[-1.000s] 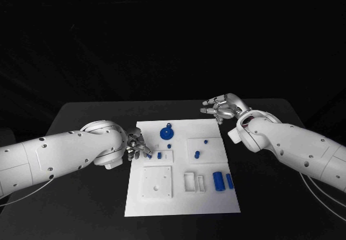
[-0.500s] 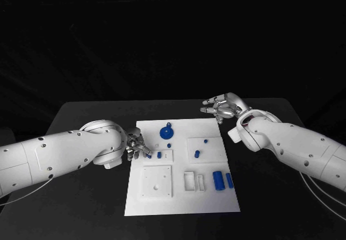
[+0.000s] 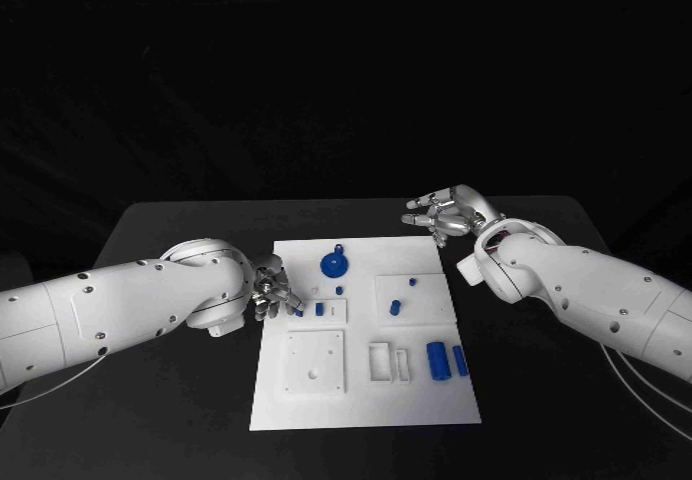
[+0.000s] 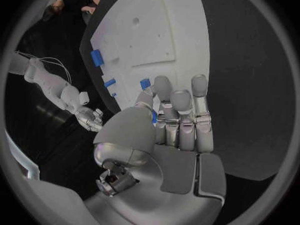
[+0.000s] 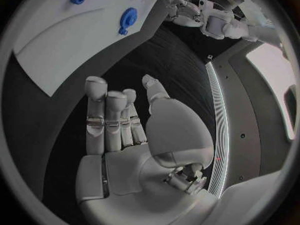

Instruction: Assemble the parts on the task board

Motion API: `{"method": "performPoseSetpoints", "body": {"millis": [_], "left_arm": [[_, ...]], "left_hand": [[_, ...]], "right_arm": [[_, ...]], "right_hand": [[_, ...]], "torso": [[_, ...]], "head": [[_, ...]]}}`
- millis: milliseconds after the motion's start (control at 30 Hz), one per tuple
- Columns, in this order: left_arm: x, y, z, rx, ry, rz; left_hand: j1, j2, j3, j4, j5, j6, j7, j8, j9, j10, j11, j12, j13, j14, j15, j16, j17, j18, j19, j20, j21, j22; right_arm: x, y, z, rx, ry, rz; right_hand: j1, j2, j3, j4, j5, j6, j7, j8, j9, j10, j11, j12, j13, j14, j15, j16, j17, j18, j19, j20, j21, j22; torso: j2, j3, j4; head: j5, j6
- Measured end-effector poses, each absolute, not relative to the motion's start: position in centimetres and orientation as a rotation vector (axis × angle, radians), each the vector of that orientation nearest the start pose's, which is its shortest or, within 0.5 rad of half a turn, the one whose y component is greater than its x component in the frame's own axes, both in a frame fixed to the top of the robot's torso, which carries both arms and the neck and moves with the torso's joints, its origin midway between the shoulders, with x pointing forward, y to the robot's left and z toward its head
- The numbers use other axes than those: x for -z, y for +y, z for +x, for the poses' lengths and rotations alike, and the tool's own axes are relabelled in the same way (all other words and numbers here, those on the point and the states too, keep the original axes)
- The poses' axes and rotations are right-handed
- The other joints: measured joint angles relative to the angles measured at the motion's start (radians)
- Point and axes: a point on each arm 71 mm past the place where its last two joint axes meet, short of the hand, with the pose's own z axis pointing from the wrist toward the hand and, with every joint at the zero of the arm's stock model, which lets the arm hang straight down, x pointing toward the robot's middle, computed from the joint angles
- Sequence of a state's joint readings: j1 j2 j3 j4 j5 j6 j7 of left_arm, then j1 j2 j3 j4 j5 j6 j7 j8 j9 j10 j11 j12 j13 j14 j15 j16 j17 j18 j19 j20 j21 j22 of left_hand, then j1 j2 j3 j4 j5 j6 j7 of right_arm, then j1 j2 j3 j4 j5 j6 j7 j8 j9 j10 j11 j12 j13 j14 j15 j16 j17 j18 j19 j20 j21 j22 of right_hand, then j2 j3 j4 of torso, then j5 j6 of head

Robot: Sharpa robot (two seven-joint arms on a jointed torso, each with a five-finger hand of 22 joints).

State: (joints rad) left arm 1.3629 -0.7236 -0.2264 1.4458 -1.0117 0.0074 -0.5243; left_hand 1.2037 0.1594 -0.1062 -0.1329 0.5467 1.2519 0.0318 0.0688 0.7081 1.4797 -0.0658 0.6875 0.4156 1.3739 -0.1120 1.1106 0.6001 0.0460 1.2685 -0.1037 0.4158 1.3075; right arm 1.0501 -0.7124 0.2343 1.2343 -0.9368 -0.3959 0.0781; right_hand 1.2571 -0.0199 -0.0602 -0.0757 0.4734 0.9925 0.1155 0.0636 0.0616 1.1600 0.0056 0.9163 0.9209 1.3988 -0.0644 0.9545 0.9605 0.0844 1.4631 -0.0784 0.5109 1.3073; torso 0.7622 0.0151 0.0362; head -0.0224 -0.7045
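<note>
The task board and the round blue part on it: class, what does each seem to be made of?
The task board looks like matte white plastic: flat, even, with crisp raised blocks and no glare. The round blue part looks like solid-coloured plastic with a dull surface. Neither can be confirmed by sight.

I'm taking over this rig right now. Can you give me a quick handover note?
Left hand: seems to hold a small blue part, fingers at the task board's left edge, by small blue parts.
Right hand: holds nothing, over the black table beyond the board's far right corner.
On the board: round blue part at the far middle, two blue cylinders near right.
Done: cannot tell. Left: the loose parts.
</note>
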Motion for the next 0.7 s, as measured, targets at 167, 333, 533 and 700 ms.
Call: {"method": "performPoseSetpoints", "body": {"millis": [167, 333, 533, 700], "left_arm": [[21.25, 18.97, 49.8, 0.359, 2.253, -0.182], [21.26, 19.01, 49.89, 0.356, 2.253, -0.181], [21.27, 18.94, 50.08, 0.352, 2.252, -0.179], [21.27, 18.81, 50.2, 0.351, 2.25, -0.177]], "left_hand": [[0.0, 0.0, 0.0, 0.0, 0.0, 0.0, 0.0, 0.0, 0.0, 0.0, 0.0, 0.0, 0.0, 0.0, 0.0, 0.0, 0.0, 0.0, 0.0, 0.0, 0.0, 0.0], [0.0, 0.0, 0.0, 0.0, 0.0, 0.0, 0.0, 0.0, 0.0, 0.0, 0.0, 0.0, 0.0, 0.0, 0.0, 0.0, 0.0, 0.0, 0.0, 0.0, 0.0, 0.0], [0.0, 0.0, 0.0, 0.0, 0.0, 0.0, 0.0, 0.0, 0.0, 0.0, 0.0, 0.0, 0.0, 0.0, 0.0, 0.0, 0.0, 0.0, 0.0, 0.0, 0.0, 0.0], [-0.002, -0.002, 0.0, 0.0, 0.0, 0.002, -0.002, 0.0, 0.0, 0.004, 0.004, 0.0, 0.0, 0.0, 0.0, 0.0, 0.0, 0.0, 0.0, 0.0, 0.0, 0.0]], "right_arm": [[18.46, -23.77, 54.22, -0.926, 1.491, 0.534], [18.47, -23.78, 54.22, -0.926, 1.491, 0.534], [18.48, -23.77, 54.22, -0.926, 1.491, 0.534], [18.52, -23.74, 54.21, -0.927, 1.492, 0.534]], "right_hand": [[0.0, 0.0, 0.0, 0.0, 0.0, 0.0, 0.0, 0.0, 0.0, 0.0, 0.0, 0.0, 0.0, 0.0, 0.0, 0.0, 0.0, 0.0, 0.0, 0.0, 0.0, 0.0], [0.0, 0.0, 0.0, 0.0, 0.0, 0.0, 0.0, 0.0, 0.0, 0.0, 0.0, 0.0, 0.0, 0.0, 0.0, 0.0, 0.0, 0.0, 0.0, 0.0, 0.0, 0.0], [0.0, 0.0, 0.0, 0.0, 0.0, 0.0, 0.0, 0.0, 0.0, 0.0, 0.0, 0.0, 0.0, 0.0, 0.0, 0.0, 0.0, 0.0, 0.0, 0.0, 0.0, 0.0], [0.0, 0.0, 0.0, 0.0, 0.0, 0.0, 0.0, 0.0, 0.0, 0.0, 0.0, 0.0, 0.0, 0.0, 0.0, 0.0, 0.0, 0.0, 0.0, 0.0, 0.0, 0.0]], "torso": [[0.0, 0.0004, -0.0001], [0.0, 0.0008, -0.0005], [0.0, 0.0013, -0.0006], [0.0, 0.0013, -0.0005]], "head": [[0.0, 0.0], [0.0, -0.001], [-0.001, -0.002], [-0.001, -0.002]]}}
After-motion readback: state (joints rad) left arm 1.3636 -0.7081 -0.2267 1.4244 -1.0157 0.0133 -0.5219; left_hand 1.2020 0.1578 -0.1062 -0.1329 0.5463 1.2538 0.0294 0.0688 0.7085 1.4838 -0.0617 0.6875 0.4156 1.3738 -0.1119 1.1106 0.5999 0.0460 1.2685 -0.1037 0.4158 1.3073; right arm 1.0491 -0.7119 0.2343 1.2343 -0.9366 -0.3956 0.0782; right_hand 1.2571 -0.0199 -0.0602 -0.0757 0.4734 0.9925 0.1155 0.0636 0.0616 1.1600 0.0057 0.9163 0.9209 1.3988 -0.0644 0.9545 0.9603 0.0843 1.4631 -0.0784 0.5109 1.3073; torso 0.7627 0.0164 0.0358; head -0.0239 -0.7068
